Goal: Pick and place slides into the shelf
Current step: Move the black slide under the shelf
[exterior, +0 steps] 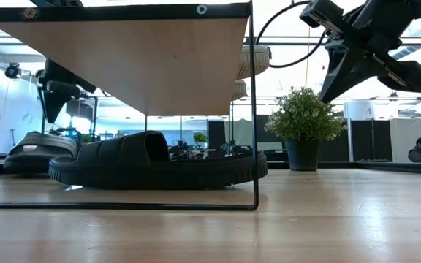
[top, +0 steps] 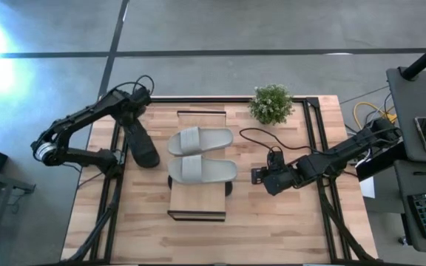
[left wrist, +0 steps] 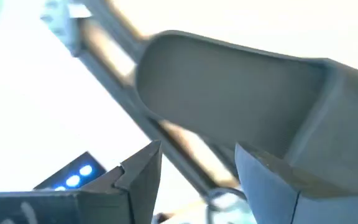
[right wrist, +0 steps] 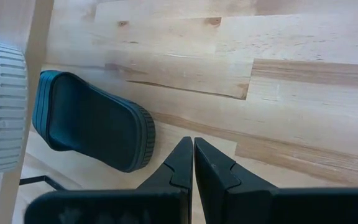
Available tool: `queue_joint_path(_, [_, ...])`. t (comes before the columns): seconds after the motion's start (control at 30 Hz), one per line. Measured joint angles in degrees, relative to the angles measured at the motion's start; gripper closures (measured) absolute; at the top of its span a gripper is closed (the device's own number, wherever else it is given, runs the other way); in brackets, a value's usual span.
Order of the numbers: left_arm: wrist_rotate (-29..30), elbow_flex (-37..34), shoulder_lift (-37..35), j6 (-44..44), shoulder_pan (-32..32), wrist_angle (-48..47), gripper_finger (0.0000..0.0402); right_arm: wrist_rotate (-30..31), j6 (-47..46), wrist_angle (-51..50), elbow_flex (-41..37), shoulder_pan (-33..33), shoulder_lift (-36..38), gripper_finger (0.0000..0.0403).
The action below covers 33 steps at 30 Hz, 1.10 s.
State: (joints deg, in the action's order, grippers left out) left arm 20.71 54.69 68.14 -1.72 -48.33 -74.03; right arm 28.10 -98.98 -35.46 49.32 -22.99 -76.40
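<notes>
Up top, grey slides [top: 200, 154] (wide-strapped pair) crowd the shelf [top: 198, 201].

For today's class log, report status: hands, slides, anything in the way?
Left hand open over black slide beside shelf. Right hand shut, idle. Grey pair on top. Nothing blocking.

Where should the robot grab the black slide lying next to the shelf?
Probably by its long side edges, coming straight down from above. That black slide lies flat on the table left of the shelf, with open room around it. The left gripper sits at its far end, fingers open, so it is the handier one. The right gripper waits shut on the shelf's other side.
</notes>
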Motion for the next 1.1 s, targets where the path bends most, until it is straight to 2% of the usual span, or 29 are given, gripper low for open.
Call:
queue_joint_path(0.07, [1.03, 0.08, -0.11, 0.47, -0.70, -0.80, 0.0215, 0.00, 0.02, 0.00, 0.00, 0.00, 0.00, 0.0394])
queue_joint_path(0.17, [-1.22, -0.71, 1.37, -0.44, -2.85, -3.17, 0.0241, 0.00, 0.05, -0.02, 0.00, 0.01, 0.00, 0.0394])
queue_joint_path(0.4, [-2.26, -1.81, 4.88, -0.07, -3.37, -2.76, 0.0387, -0.03, 1.05, 0.08, 0.00, -0.01, 0.00, 0.0394])
queue_joint_path(0.8, [3.02, -2.83, 10.47, -0.46, -3.68, -11.48, 0.0400, -0.05, 2.03, 0.13, 0.00, -0.01, 0.00, 0.0394])
queue_joint_path(0.87, [2.15, -3.68, 10.82, -1.21, -3.70, -11.10, 0.0400, -0.05, 2.46, 0.13, 0.00, -0.01, 0.00, 0.0394])
queue_joint_path(0.97, [-2.63, -5.57, 11.72, -2.30, -3.70, -9.45, 0.0400, -0.05, 2.90, 0.15, 0.00, -0.01, 0.00, 0.0394])
queue_joint_path(1.1, [-2.24, -7.90, 12.59, -3.35, -3.70, -5.58, 0.0400, -0.05, 3.01, 0.19, 0.00, -0.02, 0.00, 0.0394])
